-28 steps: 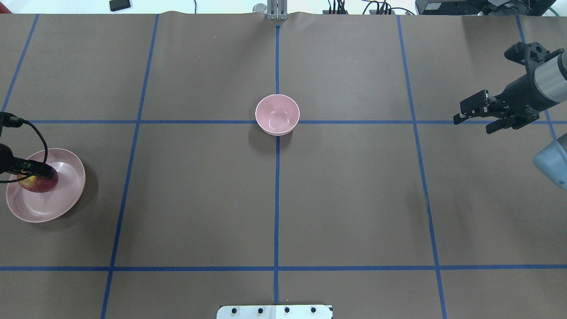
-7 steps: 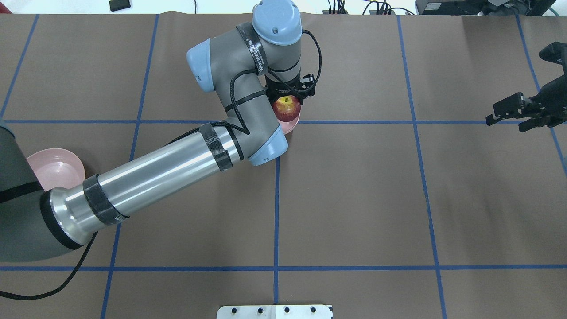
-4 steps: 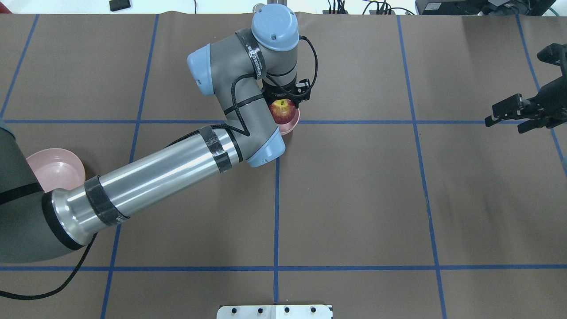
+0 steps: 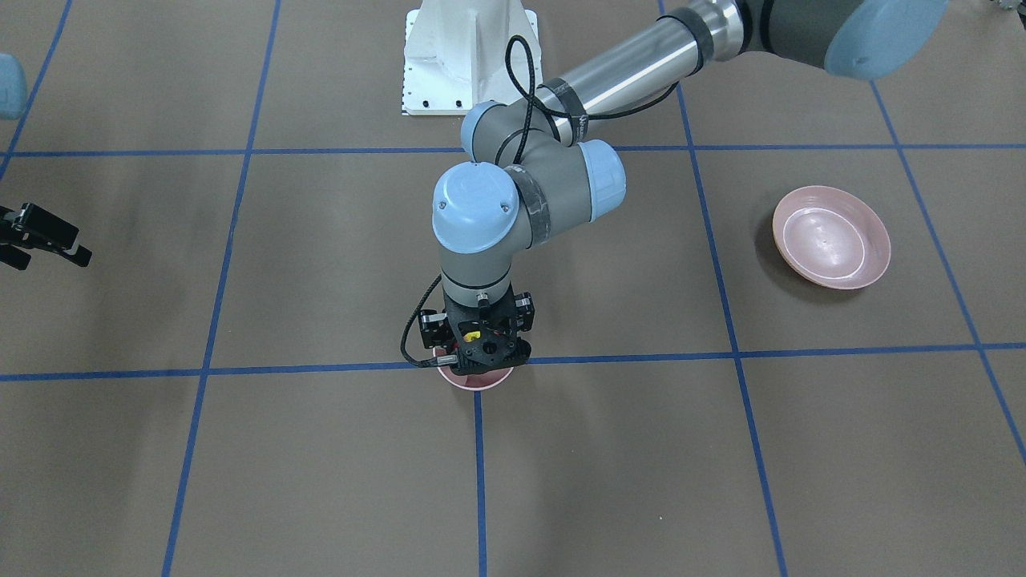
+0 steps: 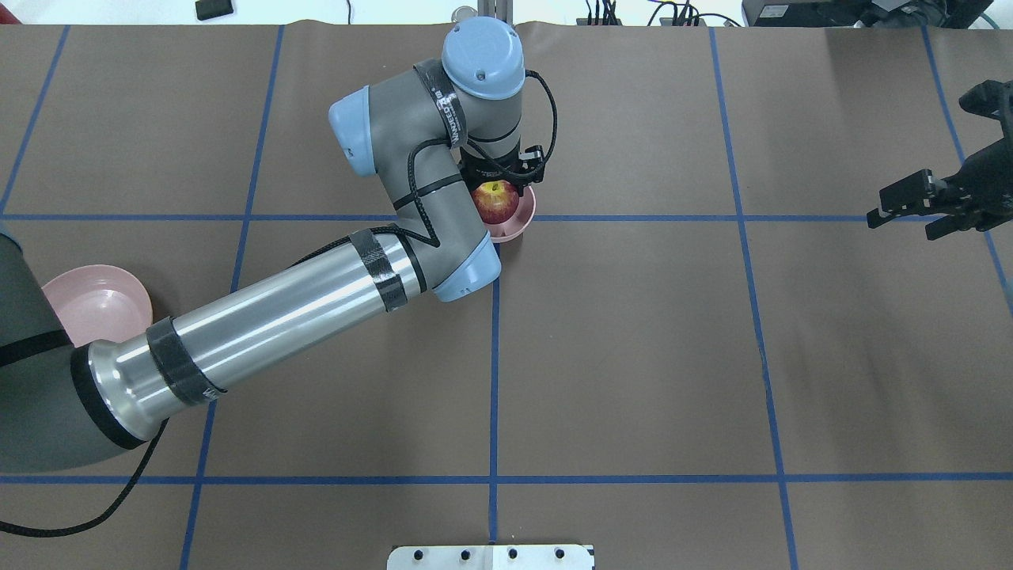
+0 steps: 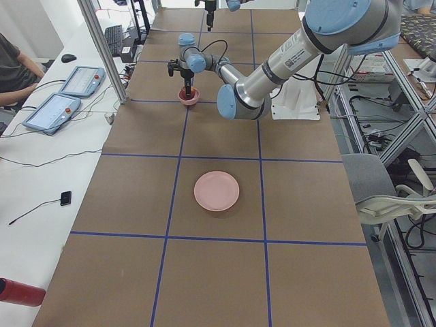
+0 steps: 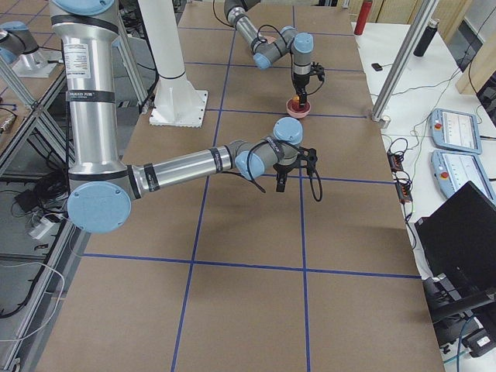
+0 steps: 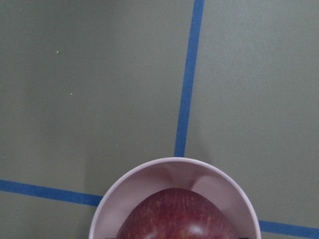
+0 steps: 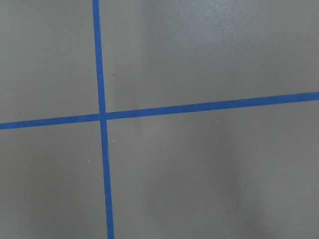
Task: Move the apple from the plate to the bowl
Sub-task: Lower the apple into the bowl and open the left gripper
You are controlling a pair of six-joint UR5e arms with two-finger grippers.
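The dark red apple [image 5: 495, 202] with its yellow stem patch is held at the mouth of the small pink bowl [image 5: 523, 218] at the table's middle crossing. My left gripper [image 4: 481, 357] points straight down over the bowl and is shut on the apple. Its fingers are hidden in the left wrist view, where the apple [image 8: 177, 216] partly covers the bowl [image 8: 219, 184]. The wide pink plate [image 5: 103, 305] lies empty at the left edge and also shows in the front view [image 4: 834, 248]. My right gripper [image 5: 898, 214] hangs open and empty at the far right.
Brown table cover with a blue tape grid. My left arm's forearm and elbow [image 5: 411, 237] stretch over the left half of the table, from the plate side to the bowl. A white base plate [image 5: 491, 556] sits at the near edge.
My left arm has carried the apple from the plate to the bowl. Over the last second it lowered the apple toward the bowl and shifted slightly left. The right arm barely moved.
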